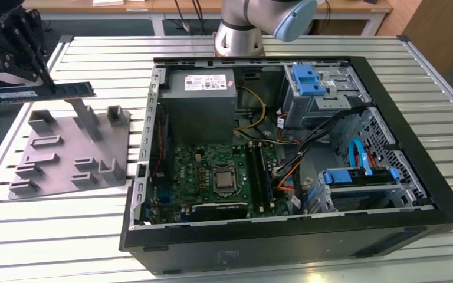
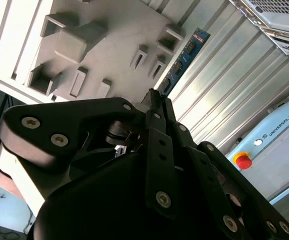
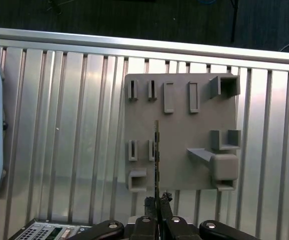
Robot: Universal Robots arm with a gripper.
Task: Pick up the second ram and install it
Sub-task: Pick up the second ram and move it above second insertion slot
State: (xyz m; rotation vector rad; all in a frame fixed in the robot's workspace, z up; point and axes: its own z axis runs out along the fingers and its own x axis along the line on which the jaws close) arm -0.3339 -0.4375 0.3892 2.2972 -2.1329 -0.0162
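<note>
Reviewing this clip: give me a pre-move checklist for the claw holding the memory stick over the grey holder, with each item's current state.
1. Claw shut on the second ram: ok, gripped near mid-length.
2. Ram apart from the grey holder: ok, it hangs above it in the exterior view.
3. Ram roughly level: ok.
4. Computer case open, motherboard exposed: ok.
5. One of the memory slots free: cannot tell.
</note>
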